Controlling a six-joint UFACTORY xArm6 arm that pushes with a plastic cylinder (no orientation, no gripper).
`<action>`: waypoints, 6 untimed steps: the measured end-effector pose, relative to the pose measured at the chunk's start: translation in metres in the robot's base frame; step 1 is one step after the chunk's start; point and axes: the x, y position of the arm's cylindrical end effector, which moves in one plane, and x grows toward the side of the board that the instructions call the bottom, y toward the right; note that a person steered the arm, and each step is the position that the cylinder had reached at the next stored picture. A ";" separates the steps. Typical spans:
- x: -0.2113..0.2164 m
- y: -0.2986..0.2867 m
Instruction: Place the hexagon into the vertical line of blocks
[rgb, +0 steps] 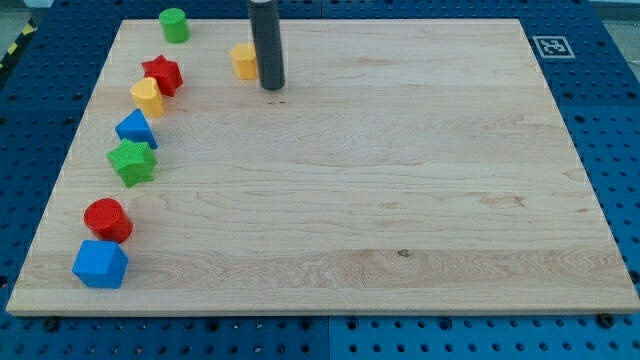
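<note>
A yellow hexagon (243, 60) lies near the view's top, left of centre. My tip (271, 86) rests on the board just to its right, touching or nearly touching it. To the left, a rough vertical line of blocks runs down the board's left side: a red star (162, 74), a yellow block (147, 96), a blue triangular block (135, 129), a green star (132, 161), a red cylinder (107, 220) and a blue block (100, 264). A green cylinder (174, 24) stands at the top left, above the line.
The wooden board (400, 180) lies on a blue pegboard table. A black-and-white marker tag (551, 46) sits at the board's top right corner. The rod's shaft rises out of the view's top.
</note>
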 end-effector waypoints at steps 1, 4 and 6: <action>-0.011 0.007; -0.026 -0.052; -0.029 -0.093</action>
